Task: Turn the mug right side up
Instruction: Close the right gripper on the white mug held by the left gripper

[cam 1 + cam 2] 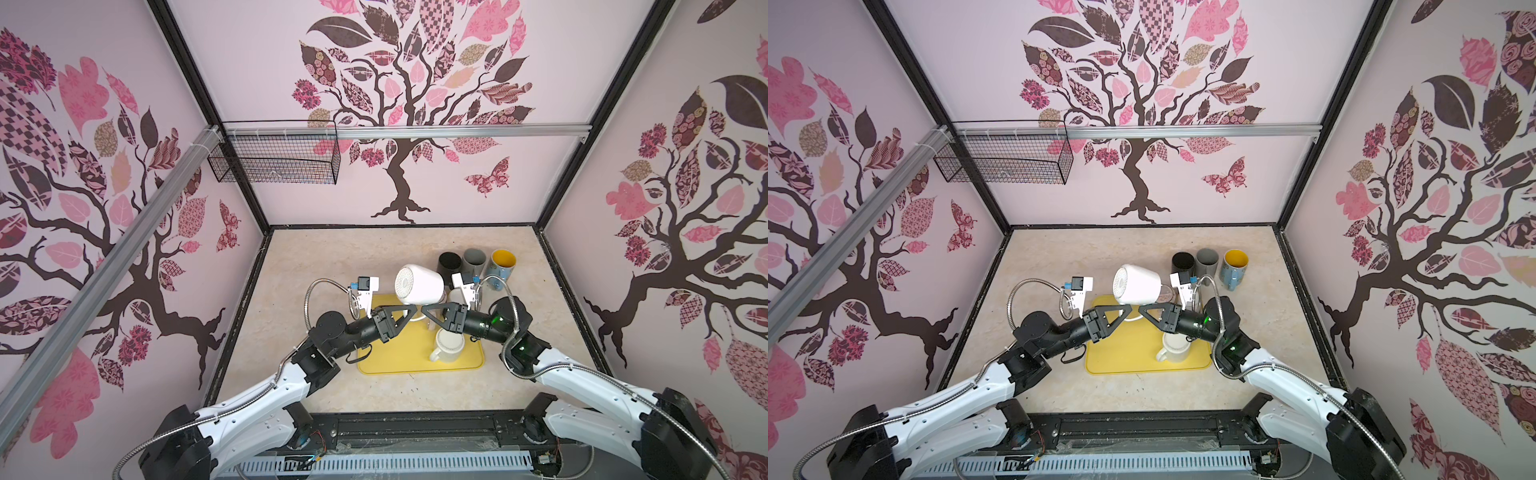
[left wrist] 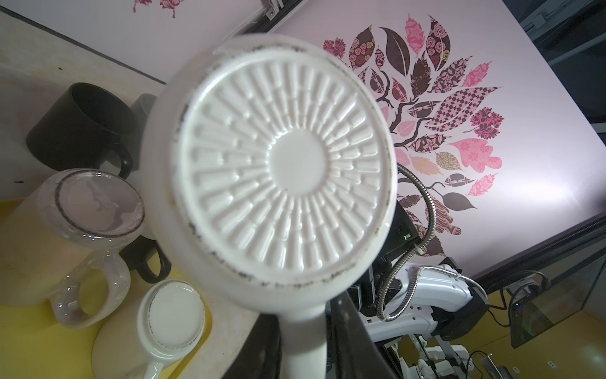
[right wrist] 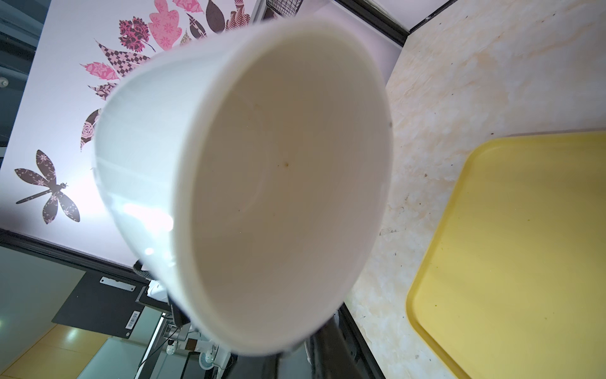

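The white ceramic mug with a ribbed base hangs on its side above the far edge of the yellow plastic tray, mouth toward the right arm. The right pincer is clamped on it from below. The left pincer straddles its handle — whether squeezing, I cannot tell.

Top views look down from overhead — wrist cameras face the mug closely, opposite ends

mug: glossy white ceramic, ribbed base | tray: matt yellow plastic | basket: black wire mesh
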Controlling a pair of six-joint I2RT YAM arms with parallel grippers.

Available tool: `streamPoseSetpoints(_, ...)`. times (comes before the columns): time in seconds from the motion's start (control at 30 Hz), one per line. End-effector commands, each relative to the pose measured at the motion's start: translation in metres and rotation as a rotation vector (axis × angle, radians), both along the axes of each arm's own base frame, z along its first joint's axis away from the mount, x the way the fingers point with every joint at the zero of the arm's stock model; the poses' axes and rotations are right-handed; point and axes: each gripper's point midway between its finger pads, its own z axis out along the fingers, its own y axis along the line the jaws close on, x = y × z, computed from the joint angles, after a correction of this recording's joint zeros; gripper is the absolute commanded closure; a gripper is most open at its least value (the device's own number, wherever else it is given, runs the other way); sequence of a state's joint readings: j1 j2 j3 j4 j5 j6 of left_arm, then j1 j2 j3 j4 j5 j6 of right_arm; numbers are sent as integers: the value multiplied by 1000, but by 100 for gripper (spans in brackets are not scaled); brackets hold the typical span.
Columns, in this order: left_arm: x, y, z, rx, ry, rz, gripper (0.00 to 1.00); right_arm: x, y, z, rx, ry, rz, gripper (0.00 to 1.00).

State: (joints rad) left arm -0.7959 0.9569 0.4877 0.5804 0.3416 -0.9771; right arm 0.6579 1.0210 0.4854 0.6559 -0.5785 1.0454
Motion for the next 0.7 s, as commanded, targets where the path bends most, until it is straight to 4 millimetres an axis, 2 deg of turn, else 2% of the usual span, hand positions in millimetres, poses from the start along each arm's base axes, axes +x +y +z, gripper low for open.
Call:
streamPoseSetpoints(0.0, 3, 4, -2, 8, -18, 23, 77, -10, -6, 60, 106, -183, 5, 100)
streamPoseSetpoints(0.2, 10, -1, -20, 53, 22, 32, 90, -13, -5, 63, 107, -195, 18, 100)
streamPoseSetpoints(0.53, 24, 1, -51, 115, 91, 67, 88, -19, -12, 74, 94, -243, 0, 100)
streamPoseSetpoints(0.67, 29, 4, -61, 132, 110, 82, 94, -18, -12, 75, 91, -243, -5, 100)
